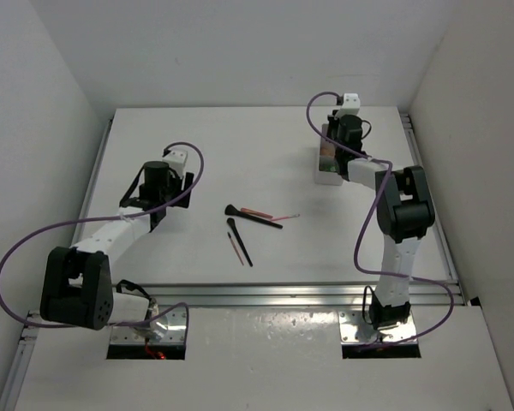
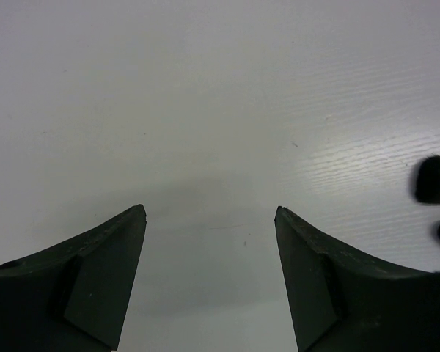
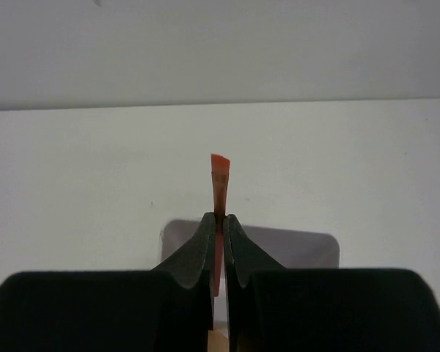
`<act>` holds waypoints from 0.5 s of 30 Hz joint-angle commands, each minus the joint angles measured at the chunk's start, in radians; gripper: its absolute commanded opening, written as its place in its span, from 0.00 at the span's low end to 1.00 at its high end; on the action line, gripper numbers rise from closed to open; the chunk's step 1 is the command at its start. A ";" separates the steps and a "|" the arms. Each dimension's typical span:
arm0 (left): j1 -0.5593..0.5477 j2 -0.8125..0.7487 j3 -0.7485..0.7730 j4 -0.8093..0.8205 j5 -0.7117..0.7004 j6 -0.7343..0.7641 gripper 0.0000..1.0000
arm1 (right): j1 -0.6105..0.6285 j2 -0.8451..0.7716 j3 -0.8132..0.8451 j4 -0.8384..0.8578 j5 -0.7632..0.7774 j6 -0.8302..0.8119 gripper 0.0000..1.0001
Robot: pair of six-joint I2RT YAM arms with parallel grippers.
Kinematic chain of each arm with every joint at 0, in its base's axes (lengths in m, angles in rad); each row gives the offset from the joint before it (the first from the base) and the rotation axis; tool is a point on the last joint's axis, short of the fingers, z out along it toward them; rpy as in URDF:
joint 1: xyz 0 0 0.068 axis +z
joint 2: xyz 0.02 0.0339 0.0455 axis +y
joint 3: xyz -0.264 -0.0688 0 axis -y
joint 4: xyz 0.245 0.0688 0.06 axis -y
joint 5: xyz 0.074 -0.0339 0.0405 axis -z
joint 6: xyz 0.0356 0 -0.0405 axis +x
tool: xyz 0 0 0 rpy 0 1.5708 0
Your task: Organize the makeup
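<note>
At the left of the top view, the left gripper (image 2: 207, 216) was held wide apart with nothing in it, over bare white table (image 1: 197, 137), likely so it was ready for the next pick. In the middle, two black-handled brushes (image 1: 255, 217) were lying close to what looked like three thin pink pencils (image 1: 236, 247); these were not yet put away. At the upper right, a translucent white box (image 1: 328, 177) was set near the table's back edge. The right gripper (image 3: 218, 220) was squeezed tight on one thin orange-red stick (image 3: 219, 170), held over the box, likely so it could be dropped in. Things in the box were too small to be counted.
</note>
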 commanded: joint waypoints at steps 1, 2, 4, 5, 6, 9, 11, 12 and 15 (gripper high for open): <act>-0.033 0.000 0.036 -0.009 0.002 -0.002 0.77 | 0.007 -0.007 -0.032 0.075 0.015 0.034 0.05; -0.042 0.000 0.036 -0.009 -0.008 -0.002 0.77 | 0.004 -0.013 -0.047 0.080 0.017 0.040 0.08; -0.042 -0.010 0.036 -0.018 -0.008 -0.002 0.77 | 0.006 -0.029 -0.064 0.078 0.023 0.040 0.24; -0.053 -0.010 0.036 -0.018 -0.008 -0.002 0.77 | 0.004 -0.048 -0.082 0.078 0.024 0.041 0.31; -0.053 -0.010 0.027 -0.018 -0.008 -0.002 0.77 | 0.006 -0.055 -0.093 0.074 0.032 0.041 0.36; -0.071 -0.020 0.027 -0.027 -0.008 -0.002 0.77 | 0.004 -0.105 -0.122 0.057 0.038 0.040 0.52; -0.081 -0.030 0.027 -0.027 -0.008 -0.002 0.77 | 0.005 -0.147 -0.136 0.051 0.035 0.043 0.59; -0.090 -0.040 0.027 -0.036 -0.018 0.008 0.77 | 0.006 -0.179 -0.156 0.037 0.041 0.041 0.65; -0.110 -0.049 0.027 -0.046 -0.046 0.021 0.77 | 0.006 -0.269 -0.182 -0.033 0.052 0.040 0.71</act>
